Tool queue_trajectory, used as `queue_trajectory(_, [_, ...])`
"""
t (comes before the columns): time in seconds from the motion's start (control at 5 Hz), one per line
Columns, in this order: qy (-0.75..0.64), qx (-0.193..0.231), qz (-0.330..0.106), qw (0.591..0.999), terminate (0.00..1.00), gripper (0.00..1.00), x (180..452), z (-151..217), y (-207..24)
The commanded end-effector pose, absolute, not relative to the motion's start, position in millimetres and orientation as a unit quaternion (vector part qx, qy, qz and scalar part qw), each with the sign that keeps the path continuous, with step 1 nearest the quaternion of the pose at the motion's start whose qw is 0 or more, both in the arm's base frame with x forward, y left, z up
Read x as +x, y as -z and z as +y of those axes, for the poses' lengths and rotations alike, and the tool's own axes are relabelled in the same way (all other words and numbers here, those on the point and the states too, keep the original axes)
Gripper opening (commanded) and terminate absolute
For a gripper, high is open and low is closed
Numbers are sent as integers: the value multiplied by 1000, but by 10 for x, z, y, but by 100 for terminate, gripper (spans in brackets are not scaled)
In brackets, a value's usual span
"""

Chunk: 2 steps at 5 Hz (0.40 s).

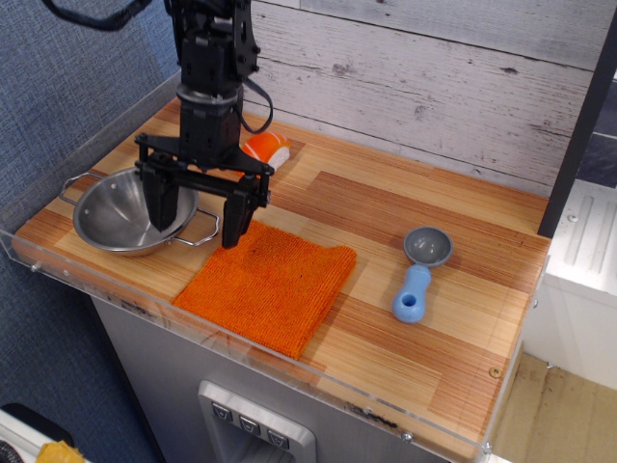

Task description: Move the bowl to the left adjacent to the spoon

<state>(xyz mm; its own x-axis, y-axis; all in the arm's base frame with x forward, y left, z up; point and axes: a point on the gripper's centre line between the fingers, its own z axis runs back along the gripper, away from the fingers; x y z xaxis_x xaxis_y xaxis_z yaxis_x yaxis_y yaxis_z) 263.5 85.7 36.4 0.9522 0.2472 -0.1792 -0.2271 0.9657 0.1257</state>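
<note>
The shiny steel bowl (118, 212) with two wire loop handles sits at the left end of the wooden counter. The spoon (419, 271), with a grey scoop and light-blue handle, lies far to the right. My black gripper (200, 212) is open wide and hangs low over the bowl's right rim. Its left finger is over the bowl's inside and its right finger is beside the right handle, above the edge of the orange cloth (267, 282). It holds nothing.
An orange-and-white sushi toy (266, 150) lies behind the gripper, partly hidden by the arm. A clear plastic lip (251, 333) runs along the counter's front edge. A wooden plank wall stands behind, a blue wall on the left.
</note>
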Motion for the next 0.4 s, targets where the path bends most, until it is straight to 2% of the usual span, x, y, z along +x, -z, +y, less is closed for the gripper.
queue_trajectory(0.0, [-158,44,52,985,0,100,2628,1079,-513])
queue_trajectory(0.2, [-158,35,55,985,0,100,2593,1104,-445])
